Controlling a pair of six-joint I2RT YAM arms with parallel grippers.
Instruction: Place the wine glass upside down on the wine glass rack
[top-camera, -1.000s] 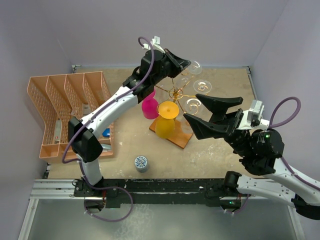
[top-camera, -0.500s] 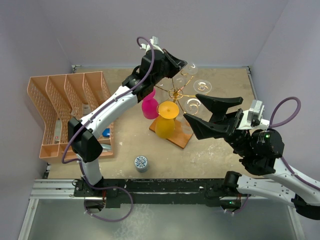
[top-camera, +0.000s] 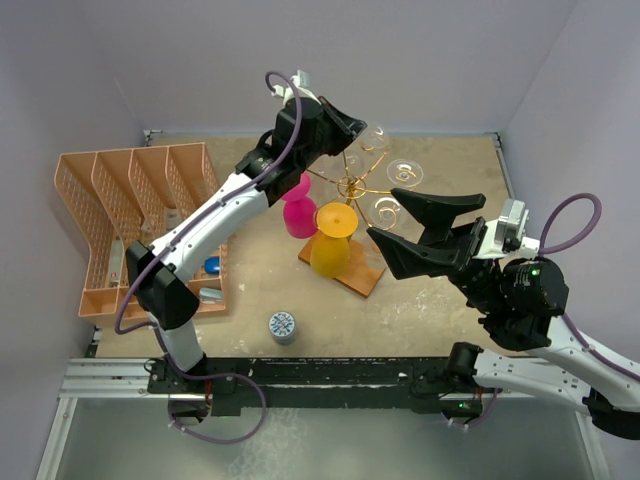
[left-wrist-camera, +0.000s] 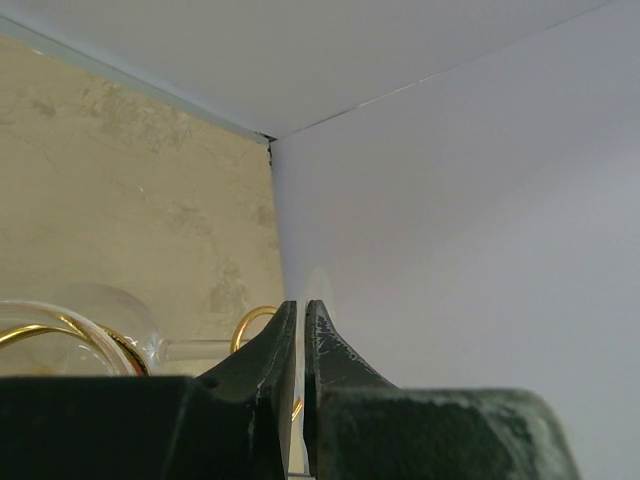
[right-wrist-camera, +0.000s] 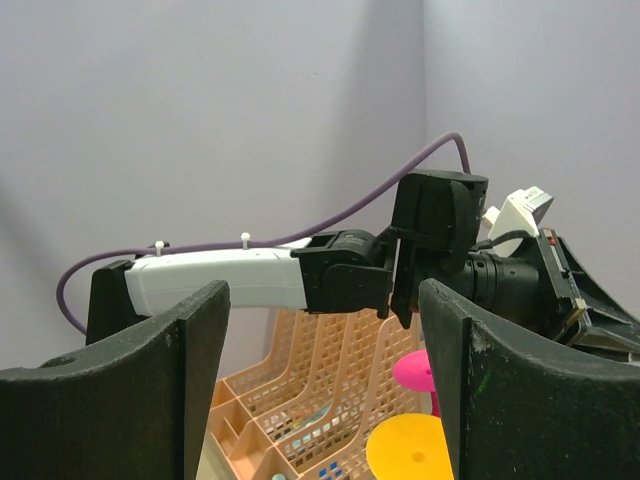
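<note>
Wine glass (top-camera: 378, 136), clear and hard to make out, is up at the far side of the wine glass rack (top-camera: 350, 186), held by the left hand (top-camera: 362, 128). The left wrist view shows that hand pinched shut on the thin foot of the glass. The stem runs left to the bowl, which lies beside a gold scroll of the rack. So the pick-up is done and the glass has reached the rack, but I judge it not yet seated. Whether the stem sits inside a scroll I cannot tell. What is left is to settle it bowl-down on an arm and let go. The right hand (top-camera: 383, 214) stands wide open and empty at the rack's right side. A pink glass (top-camera: 298, 215) and a yellow glass (top-camera: 332, 240) hang bowl-down on the near-left side.
</note>
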